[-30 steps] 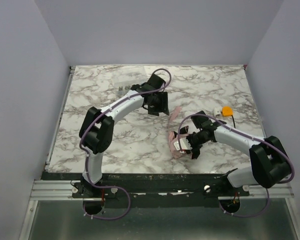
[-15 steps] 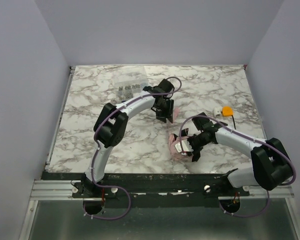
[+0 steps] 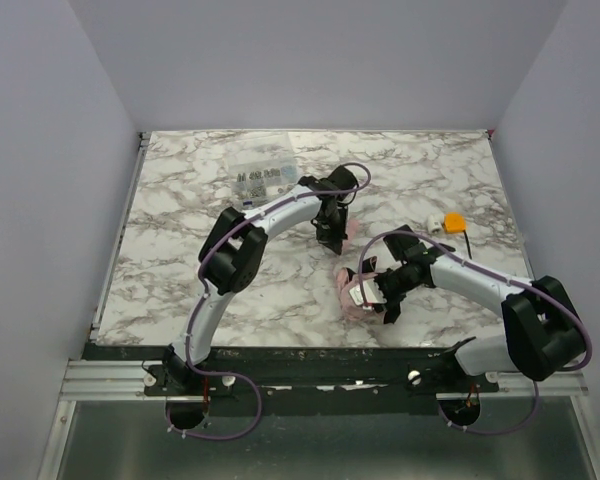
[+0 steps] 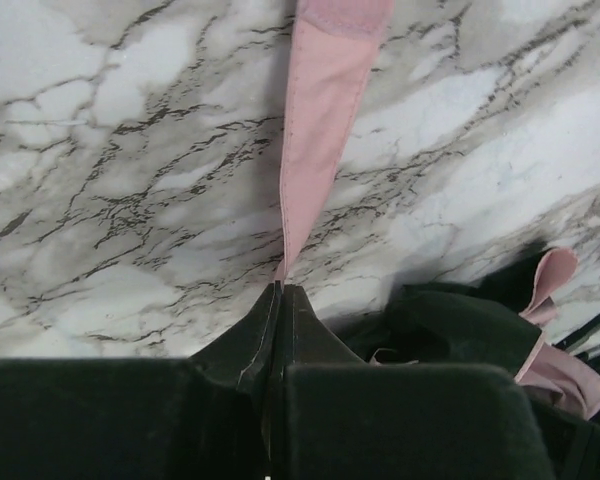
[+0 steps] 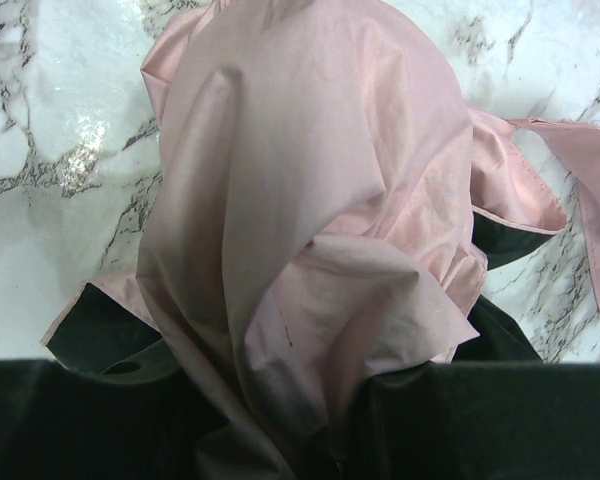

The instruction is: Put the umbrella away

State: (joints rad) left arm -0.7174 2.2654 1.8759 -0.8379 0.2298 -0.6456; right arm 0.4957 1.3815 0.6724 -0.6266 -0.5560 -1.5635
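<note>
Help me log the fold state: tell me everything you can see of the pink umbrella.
The umbrella is a crumpled bundle of thin, matte pale pink fabric lying on the marble table. The right gripper clamps its folds from one side. Its flat pink strap runs out straight to the left gripper, which is shut on it partway along. No shaft or handle shows.

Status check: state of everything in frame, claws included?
umbrella: collapsed, loose crumpled bundle on table
strap: pulled out straight, unfastened
left claw: shut on strap
right claw: shut on umbrella
clear box: flat on table, lid state unclear
orange object: on table, untouched
</note>
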